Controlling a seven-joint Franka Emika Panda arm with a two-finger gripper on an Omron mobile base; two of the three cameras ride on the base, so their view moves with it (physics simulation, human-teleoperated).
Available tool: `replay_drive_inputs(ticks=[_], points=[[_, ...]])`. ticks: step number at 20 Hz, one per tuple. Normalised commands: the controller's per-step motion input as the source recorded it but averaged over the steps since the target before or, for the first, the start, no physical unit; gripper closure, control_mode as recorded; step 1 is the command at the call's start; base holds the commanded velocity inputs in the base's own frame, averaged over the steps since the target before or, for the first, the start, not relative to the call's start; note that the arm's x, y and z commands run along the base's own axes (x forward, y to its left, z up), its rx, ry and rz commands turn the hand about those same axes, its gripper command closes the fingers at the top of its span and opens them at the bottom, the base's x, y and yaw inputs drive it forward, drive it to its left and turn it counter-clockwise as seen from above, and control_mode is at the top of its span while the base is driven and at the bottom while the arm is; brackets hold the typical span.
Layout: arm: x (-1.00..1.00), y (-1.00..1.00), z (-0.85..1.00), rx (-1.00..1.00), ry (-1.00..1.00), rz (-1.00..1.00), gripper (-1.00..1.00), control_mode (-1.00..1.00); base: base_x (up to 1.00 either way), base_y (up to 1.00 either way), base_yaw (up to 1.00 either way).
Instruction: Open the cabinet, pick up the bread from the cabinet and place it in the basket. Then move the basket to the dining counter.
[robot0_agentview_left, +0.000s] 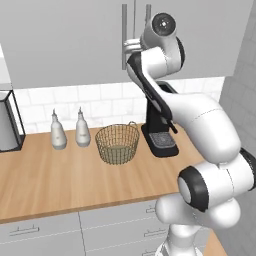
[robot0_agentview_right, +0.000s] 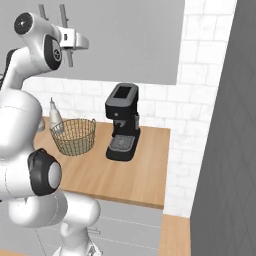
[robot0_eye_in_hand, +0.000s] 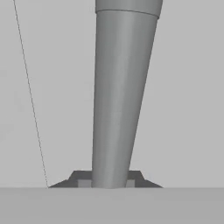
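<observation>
The work is at its first step, opening the cabinet (robot0_agentview_left: 65, 40): the gripper (robot0_agentview_left: 128, 46) is raised to the doors, and in the hand view its dark fingertips (robot0_eye_in_hand: 83, 180) sit against either side of a bar handle (robot0_eye_in_hand: 120, 100), so it looks closed, or very nearly closed, on that handle. Both flat, matte light-grey doors are shut. The handle is a smooth round grey bar running toward 12 o'clock in the hand view. The next move, as I judge it, calls for a firm hold and a pull that follows the door's swing so the bar does not slip out. The basket (robot0_agentview_left: 117, 143), a round bowl of thin tan-gold wire mesh, stands on the wooden plank worktop (robot0_agentview_left: 60, 175), with the black coffee machine (robot0_agentview_left: 160, 130) at its 3 o'clock and two white bottles (robot0_agentview_left: 70, 131) at its 9 o'clock in the left base view. The bread is presumably behind the doors.
</observation>
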Motion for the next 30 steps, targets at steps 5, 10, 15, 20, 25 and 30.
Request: replay_drive_inputs(ticks=[5,10,15,20,25,30], points=[[-0.02,-1.0,-0.31,0.02,-0.09,-0.07,1.0,-1.0,0.0,0.0,0.0],[-0.07,-1.0,-0.31,0.06,-0.12,-0.09,1.0,-1.0,0.0,0.0,0.0],[-0.18,-1.0,-0.1,0.1,-0.02,-0.1,1.0,-1.0,0.0,0.0,0.0],[-0.42,-1.0,0.0,0.19,0.01,-0.1,1.0,-1.0,0.0,0.0,0.0],[-0.51,-1.0,0.0,0.23,0.0,-0.01,1.0,-1.0,0.0,0.0,0.0],[-0.54,-1.0,0.0,0.24,-0.14,0.0,1.0,-1.0,0.0,0.0,0.0]])
